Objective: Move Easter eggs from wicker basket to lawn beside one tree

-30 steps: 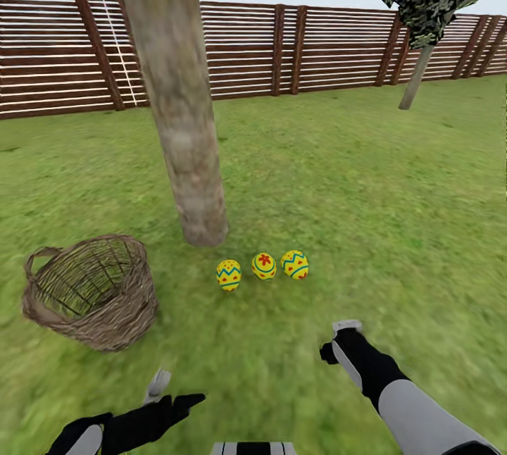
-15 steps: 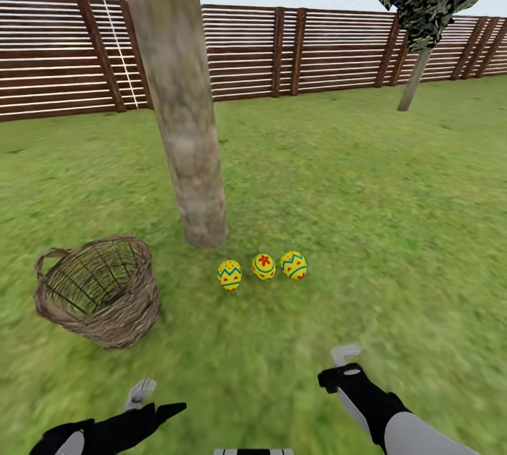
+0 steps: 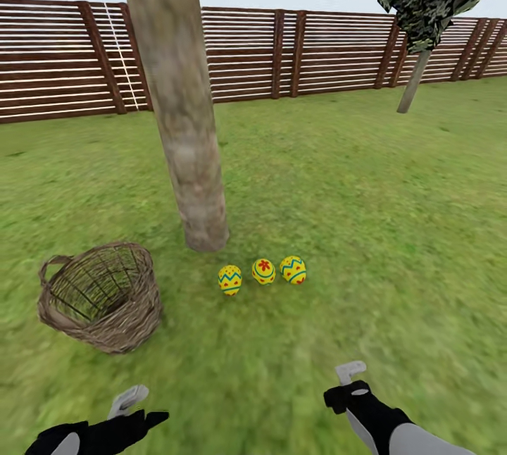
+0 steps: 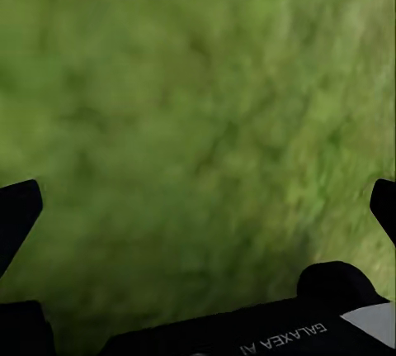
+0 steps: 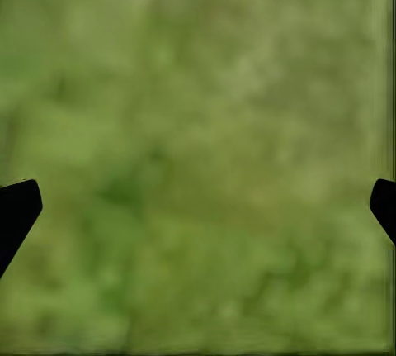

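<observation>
Three yellow Easter eggs [image 3: 229, 279] [image 3: 264, 271] [image 3: 293, 270] lie in a row on the lawn [image 3: 352, 194], just in front of the base of the thick pale tree [image 3: 189, 138]. The wicker basket [image 3: 102, 296] stands to their left and looks empty. My left gripper [image 3: 137, 406] is low at the near left, open, holding nothing. My right gripper [image 3: 350, 381] is low at the near right, also open and empty. In both wrist views the fingertips [image 4: 18, 211] [image 5: 16, 207] stand wide apart over blurred grass.
A brown slatted fence [image 3: 317, 50] closes off the back of the garden. A narrow dark tree with a thin trunk [image 3: 415, 78] stands at the far right. Open grass stretches to the right of the eggs.
Both arms have drawn back toward me, lower in the head view, away from the eggs. The view shifted slightly. Eggs, basket and tree have stayed where they were.
</observation>
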You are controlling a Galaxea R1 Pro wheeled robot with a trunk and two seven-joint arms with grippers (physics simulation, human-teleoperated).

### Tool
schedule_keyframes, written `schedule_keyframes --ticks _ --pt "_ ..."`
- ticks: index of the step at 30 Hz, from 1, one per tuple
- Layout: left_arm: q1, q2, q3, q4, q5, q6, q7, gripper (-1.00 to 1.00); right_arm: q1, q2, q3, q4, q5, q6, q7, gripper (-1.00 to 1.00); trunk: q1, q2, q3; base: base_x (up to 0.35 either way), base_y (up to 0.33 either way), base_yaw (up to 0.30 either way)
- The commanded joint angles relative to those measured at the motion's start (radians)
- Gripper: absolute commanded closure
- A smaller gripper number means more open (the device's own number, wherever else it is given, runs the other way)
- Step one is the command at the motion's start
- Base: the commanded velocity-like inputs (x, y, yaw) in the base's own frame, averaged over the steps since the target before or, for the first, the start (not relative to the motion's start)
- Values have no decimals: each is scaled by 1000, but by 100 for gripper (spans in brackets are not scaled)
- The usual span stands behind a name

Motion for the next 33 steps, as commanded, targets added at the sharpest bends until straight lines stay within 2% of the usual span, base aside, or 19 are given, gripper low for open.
schedule_keyframes --ticks 1,4,6,7,8,13,17,24,27,32,33 --pt "-1 -1 -11 3 4 2 9 -100 1 -1 8 2 -10 5 -6 -100 -4 7 2 0 0 0" --pt "-1 -3 -28 14 3 1 38 -100 1 -1 9 33 -9 3 -9 -100 -16 28 12 0 0 0" --pt "-1 -7 -40 17 3 2 118 -100 2 0 9 49 -10 3 -11 -100 -23 42 18 0 0 0" --pt "-1 -15 -55 15 4 2 179 -100 2 1 9 55 -10 3 -11 -100 -27 49 21 0 0 0" --pt "-1 -41 -103 12 4 3 302 -100 2 1 9 71 -9 3 -11 -100 -31 56 24 0 0 0" --pt "-1 -76 -140 14 5 6 428 -100 9 1 10 81 -7 -19 -9 -100 -50 91 40 0 0 0" --pt "-1 -85 -144 19 4 11 441 -100 34 1 10 83 -8 -47 -4 -100 -65 119 53 0 0 0" --pt "-1 -86 -144 21 6 16 444 -100 59 -3 9 83 -8 -53 -6 -100 -92 168 75 0 0 0" --pt "-1 -86 -145 47 6 16 443 -100 74 -4 8 85 -11 -59 -9 -100 -104 189 84 0 0 0" --pt "-1 -92 -146 139 6 10 441 -100 93 0 8 126 -11 -62 -11 -100 -123 224 100 0 0 0" --pt "-1 -99 -146 187 6 6 441 -100 101 -3 8 158 -13 -63 -11 -100 -127 231 103 0 0 0"
